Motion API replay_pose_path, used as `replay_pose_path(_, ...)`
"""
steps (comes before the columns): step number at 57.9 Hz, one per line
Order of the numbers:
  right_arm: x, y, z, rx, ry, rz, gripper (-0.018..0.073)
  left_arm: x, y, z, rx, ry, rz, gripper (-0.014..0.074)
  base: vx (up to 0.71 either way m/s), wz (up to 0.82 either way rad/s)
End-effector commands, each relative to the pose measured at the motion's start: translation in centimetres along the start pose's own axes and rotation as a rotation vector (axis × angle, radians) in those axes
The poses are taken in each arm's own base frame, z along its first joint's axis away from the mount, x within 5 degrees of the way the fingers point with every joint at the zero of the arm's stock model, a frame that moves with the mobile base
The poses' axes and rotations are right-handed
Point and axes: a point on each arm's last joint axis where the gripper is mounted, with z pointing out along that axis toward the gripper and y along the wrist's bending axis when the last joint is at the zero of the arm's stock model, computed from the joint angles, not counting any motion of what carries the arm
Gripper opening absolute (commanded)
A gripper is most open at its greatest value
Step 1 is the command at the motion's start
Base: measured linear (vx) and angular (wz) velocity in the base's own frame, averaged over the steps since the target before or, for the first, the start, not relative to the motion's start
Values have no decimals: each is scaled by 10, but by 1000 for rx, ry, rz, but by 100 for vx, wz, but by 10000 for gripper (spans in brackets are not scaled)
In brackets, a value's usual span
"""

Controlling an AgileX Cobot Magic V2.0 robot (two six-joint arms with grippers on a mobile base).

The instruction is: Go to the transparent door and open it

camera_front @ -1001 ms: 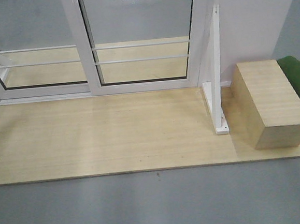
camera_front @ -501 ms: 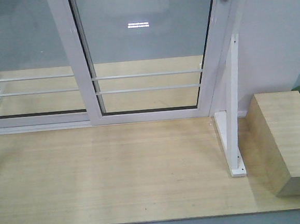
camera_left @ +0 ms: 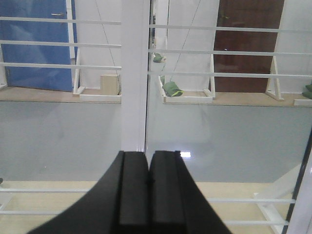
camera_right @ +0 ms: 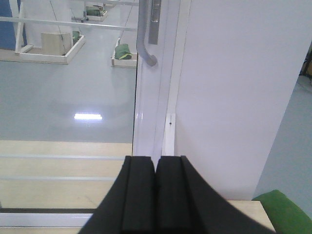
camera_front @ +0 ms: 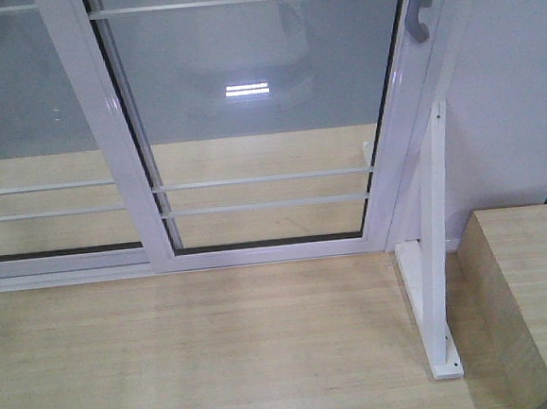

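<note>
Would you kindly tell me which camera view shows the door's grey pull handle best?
The right wrist view: the handle is close, its curved lower end plainly visible. The front view catches only its lower part at the top edge. The left wrist view lacks it.

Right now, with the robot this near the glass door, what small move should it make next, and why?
Probably raise the right end effector and open it toward the handle. The door looks closed, with its handle side against the frame. The handle sits above and slightly left of that end effector, which is shut and holds nothing.
</note>
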Motion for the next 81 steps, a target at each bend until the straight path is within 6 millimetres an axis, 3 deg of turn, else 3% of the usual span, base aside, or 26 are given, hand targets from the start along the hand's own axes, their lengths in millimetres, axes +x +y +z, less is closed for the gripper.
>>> replay_pose_path(1, -4, 0, 0, 11, -85, -3, -5, 3, 0, 2, 8, -43, -19, -3, 29, -4)
replay_pose_path(81, -4, 0, 0, 11, -85, -3, -5, 3, 0, 2, 8, -43, -19, -3, 14, 0)
